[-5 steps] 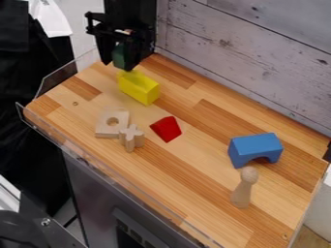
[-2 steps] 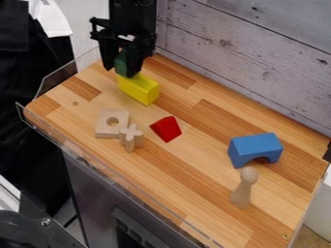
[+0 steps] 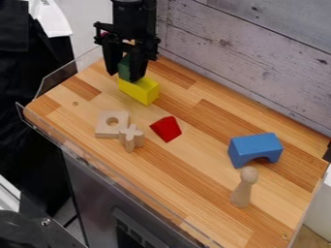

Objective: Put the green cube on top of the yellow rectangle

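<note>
A wooden bench [image 3: 174,169] beneath a plank wall [image 3: 246,53]; gripper [image 3: 123,76] over the yellow rectangle's [image 3: 141,91] upper-left end, holding the green cube [image 3: 124,69].
The cube wants centring on the rectangle, then settling flat before a gentle release. With the wall and clear guard [image 3: 65,72] near, a straight upward retreat looks safest.

Smooth wood and weathered boards.
The butcher-block counter [image 3: 213,140] has a satin sheen; the wall [image 3: 259,63] is rough-grained wood, the guard [image 3: 58,77] glossy clear plastic, the peg figure [image 3: 242,193] smooth bare wood.
</note>
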Action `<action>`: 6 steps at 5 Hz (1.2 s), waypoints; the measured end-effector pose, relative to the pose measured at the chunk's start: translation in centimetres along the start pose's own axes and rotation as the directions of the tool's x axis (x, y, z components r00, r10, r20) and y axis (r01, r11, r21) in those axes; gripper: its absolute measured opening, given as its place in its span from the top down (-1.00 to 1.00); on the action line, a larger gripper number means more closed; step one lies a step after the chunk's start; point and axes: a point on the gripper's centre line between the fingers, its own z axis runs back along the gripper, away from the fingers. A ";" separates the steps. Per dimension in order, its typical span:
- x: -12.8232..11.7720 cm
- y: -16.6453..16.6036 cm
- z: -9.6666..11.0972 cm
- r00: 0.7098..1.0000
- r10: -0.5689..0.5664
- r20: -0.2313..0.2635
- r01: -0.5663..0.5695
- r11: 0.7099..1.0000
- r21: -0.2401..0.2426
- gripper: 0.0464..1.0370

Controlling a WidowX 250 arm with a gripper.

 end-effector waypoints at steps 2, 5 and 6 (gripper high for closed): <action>0.3 -0.2 -0.7 0.999 -0.016 -0.028 0.015 1.000 -0.008 -0.04; 0.6 -0.7 -0.8 0.998 -0.038 -0.047 0.038 0.999 0.003 -0.04; 0.7 -0.8 -0.9 0.998 -0.038 -0.048 0.038 0.999 0.003 -0.17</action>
